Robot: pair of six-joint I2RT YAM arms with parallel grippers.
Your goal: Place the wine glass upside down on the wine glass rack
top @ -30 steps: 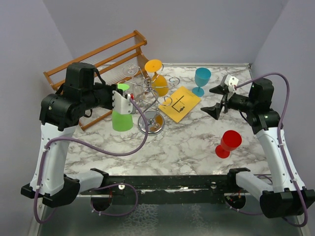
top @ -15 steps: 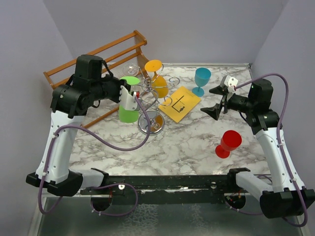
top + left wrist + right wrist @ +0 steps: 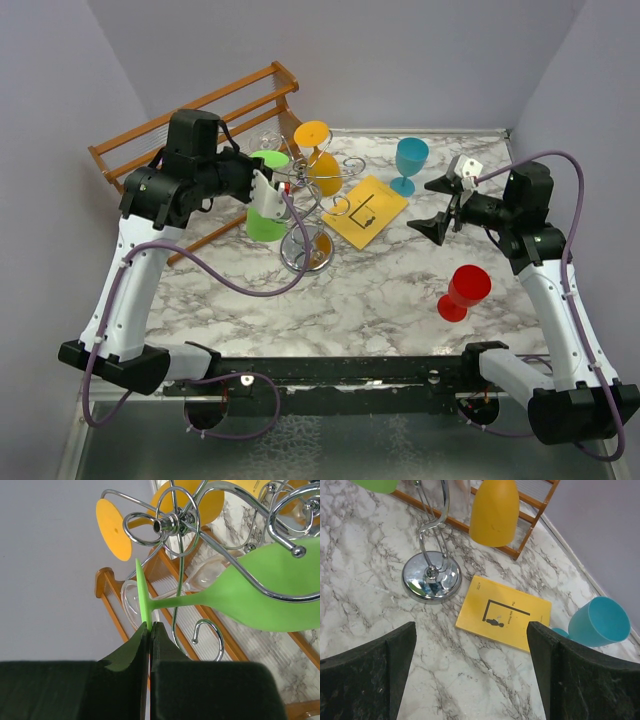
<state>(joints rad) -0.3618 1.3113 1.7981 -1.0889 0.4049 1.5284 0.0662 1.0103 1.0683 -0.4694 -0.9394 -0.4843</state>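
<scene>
- Holding the green wine glass (image 3: 260, 600) by the edge of its foot, your left gripper (image 3: 150, 627) is pinched tight on that thin disc, which shows edge-on between the jaws in the wrist view.
- From that pinch the stem runs sideways across the fingers' direction to the bowl. From overhead the glass hangs foot up and bowl down, so you've already got it inverted.
- The wine glass rack (image 3: 305, 250) stands just to the right of the glass, with its round base a touch nearer to you.
- In the wrist view one curled chrome arm crosses in front of the bowl. You can't tell from here whether they touch.
- Here's what the move turns on, as I judge it: the stem has to slide sideways, to the right, into an open curl so the foot settles on top of the wire.
- An orange glass (image 3: 320, 160) hangs on the far side of the rack, so aim for a free curl on the left side.
- Your right gripper (image 3: 447, 205) is spread wide with nothing in it, well apart on the right near the blue glass (image 3: 410, 160). The left arm is the nearer one.
</scene>
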